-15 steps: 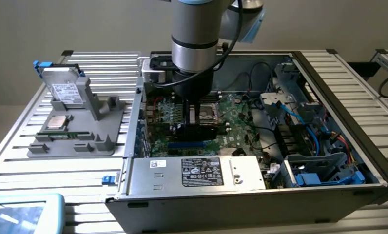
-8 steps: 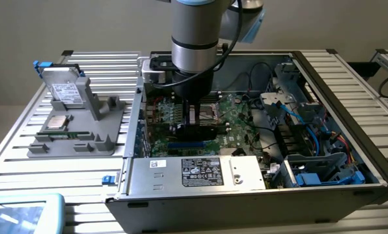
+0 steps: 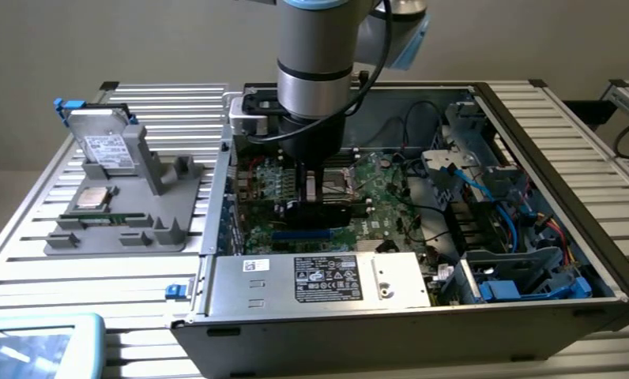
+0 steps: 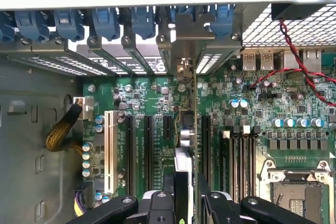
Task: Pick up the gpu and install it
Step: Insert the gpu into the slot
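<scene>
My gripper reaches down into the open computer case, shut on the gpu, a black card held on edge just above the green motherboard. In the wrist view the gpu is seen edge-on between my fingers, running from my gripper toward the rear slot openings. Its silver bracket end stands at the case's back wall. The card hovers between the black expansion slots; whether its edge touches a slot I cannot tell.
A grey holder outside the case at the exterior view's left carries a silver hard drive, a chip and a memory stick. Inside the case are a silver labelled box, blue cables, a red-black wire and the processor socket.
</scene>
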